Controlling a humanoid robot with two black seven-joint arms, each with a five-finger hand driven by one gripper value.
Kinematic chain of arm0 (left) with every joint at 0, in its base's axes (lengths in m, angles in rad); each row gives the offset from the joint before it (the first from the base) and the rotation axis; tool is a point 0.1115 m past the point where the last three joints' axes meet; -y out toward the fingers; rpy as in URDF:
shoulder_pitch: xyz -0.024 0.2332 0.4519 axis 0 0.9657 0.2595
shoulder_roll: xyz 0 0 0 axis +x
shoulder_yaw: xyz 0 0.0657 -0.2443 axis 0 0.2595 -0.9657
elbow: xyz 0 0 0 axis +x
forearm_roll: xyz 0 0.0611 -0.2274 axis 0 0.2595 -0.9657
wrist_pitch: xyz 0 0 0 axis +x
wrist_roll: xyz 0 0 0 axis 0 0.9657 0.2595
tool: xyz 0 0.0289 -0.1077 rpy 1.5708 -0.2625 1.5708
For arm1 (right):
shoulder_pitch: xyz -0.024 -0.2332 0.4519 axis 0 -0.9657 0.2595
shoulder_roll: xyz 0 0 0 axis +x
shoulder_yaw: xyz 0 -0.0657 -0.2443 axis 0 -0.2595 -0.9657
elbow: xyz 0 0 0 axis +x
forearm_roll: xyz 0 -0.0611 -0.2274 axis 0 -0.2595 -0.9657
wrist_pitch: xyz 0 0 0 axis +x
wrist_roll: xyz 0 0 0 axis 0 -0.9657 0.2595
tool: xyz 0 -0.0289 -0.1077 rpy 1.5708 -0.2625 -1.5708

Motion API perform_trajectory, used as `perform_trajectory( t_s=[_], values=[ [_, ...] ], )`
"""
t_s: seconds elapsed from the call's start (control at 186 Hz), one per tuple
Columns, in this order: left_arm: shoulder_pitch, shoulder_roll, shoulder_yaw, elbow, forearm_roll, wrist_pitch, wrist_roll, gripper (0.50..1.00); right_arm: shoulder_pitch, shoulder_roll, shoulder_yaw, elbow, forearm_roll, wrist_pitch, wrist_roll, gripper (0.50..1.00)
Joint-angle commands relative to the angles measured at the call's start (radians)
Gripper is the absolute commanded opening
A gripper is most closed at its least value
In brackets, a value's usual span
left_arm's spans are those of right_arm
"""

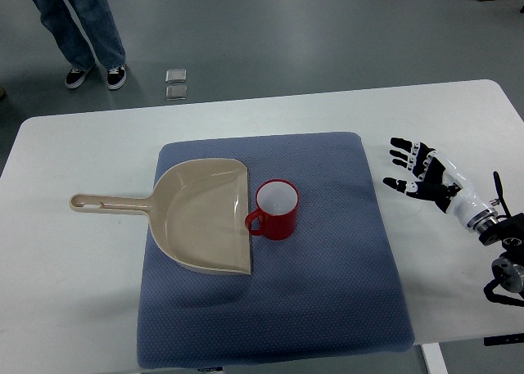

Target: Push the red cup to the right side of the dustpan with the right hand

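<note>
Right robot hand [417,173] hovers off the blue mat, fingers spread, empty — glossy red ceramic cup [277,209] touching the beige plastic dustpan's [201,214] open edge.

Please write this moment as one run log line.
right hand: open, off mat | red cup: upright, right of dustpan | left: unseen
</note>
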Motion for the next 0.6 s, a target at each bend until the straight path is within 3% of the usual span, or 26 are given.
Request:
perform_trajectory(
  t_s=[0.0,0.596],
  values=[
    [0.0,0.0,0.0,0.0,0.0,0.0,-0.002,1.0,0.013,0.001,0.001,-0.005,0.004,0.001,0.0,0.921],
    [0.0,0.0,0.0,0.0,0.0,0.0,0.0,1.0,0.025,0.013,-0.004,-0.008,0.062,0.003,0.0,0.924]
  ],
)
